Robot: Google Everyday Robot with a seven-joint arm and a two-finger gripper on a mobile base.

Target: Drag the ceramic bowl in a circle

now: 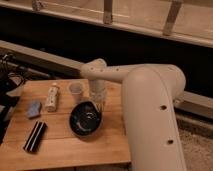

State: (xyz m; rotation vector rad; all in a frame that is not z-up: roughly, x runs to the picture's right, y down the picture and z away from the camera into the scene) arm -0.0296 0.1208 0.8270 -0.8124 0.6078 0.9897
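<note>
The ceramic bowl [85, 119] is a wide, shallow, glossy black bowl with faint rings inside. It sits near the middle of the wooden table [65, 150]. My gripper [97, 104] hangs straight down from the white arm [145, 95] at the bowl's far right rim and reaches into or onto that rim. The fingertips are lost against the dark bowl.
A small translucent plastic cup [76, 90] stands just behind the bowl. A white bottle [52, 97] lies to the left, a blue sponge [34, 109] beside it, and a black flat object [36, 135] at the front left. The table's right edge runs under my arm.
</note>
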